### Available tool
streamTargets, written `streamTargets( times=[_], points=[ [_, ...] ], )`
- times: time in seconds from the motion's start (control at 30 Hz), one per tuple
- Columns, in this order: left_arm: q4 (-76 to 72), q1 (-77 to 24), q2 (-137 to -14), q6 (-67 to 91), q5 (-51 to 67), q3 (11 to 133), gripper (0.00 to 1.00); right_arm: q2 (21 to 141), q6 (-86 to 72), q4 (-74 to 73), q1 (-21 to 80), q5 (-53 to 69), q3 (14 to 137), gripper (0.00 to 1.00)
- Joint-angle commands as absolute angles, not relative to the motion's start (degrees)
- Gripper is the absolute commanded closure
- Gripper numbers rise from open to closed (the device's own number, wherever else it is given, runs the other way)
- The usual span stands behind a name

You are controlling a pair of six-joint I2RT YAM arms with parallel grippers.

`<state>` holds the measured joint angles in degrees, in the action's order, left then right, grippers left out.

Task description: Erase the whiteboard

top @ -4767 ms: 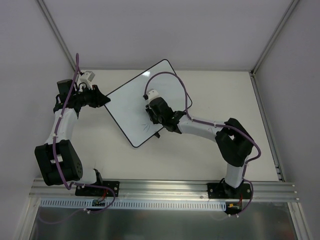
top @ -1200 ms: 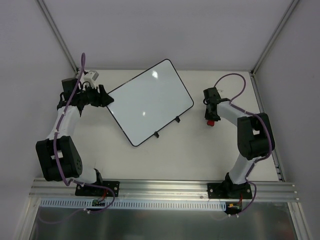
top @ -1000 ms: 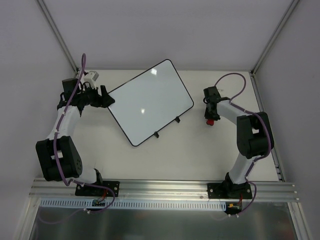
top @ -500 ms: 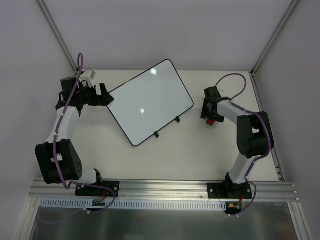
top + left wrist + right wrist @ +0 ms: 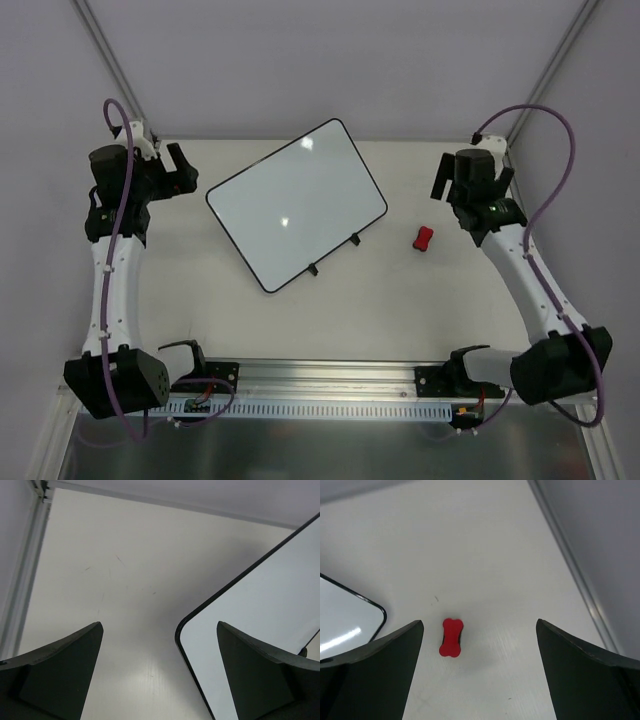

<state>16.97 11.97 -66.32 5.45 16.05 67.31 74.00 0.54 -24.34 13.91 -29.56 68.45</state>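
Note:
The whiteboard lies tilted in the middle of the table, its surface white with no marks showing and two black clips on its near edge. The left wrist view shows its left corner. My left gripper hangs open, raised to the left of that corner, with nothing between its fingers. A small red eraser lies alone on the table to the right of the board. My right gripper is open above and behind it. In the right wrist view the eraser sits low between the spread jaws, touching neither.
Grey walls with aluminium posts close in the table at the back and sides. A metal strip runs along the right edge. The arms' mounting rail spans the near edge.
Both grippers opened and both arms lifted and drew back outward. The right one let go of the red eraser, which stays on the table. The left one left the board's corner.

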Motion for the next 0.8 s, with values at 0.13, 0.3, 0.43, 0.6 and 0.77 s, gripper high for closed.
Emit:
streamTargets(
  times=[0.13,0.3,0.43,0.6,0.77],
  points=[
    [33.5,11.5,-59.7,5.8,6.5,80.9,0.01,58.1,13.5,-24.6,13.5,-37.9,76.1,0.01],
    [41.9,10.7,-57.6,4.7,4.1,92.1,0.01,51.2,19.9,-24.6,13.5,-36.4,80.4,0.01],
    [47.4,9.0,-56.6,2.9,2.2,103.3,0.01,47.6,23.0,-24.5,13.4,-34.4,84.3,0.01],
    [51.8,7.3,-55.7,2.1,0.6,111.7,0.01,45.2,25.2,-24.6,13.4,-33.4,86.4,0.01],
    [53.2,5.5,-54.6,1.4,-2.0,114.8,0.01,44.1,24.8,-24.6,13.5,-31.8,86.1,0.01]
  ],
)
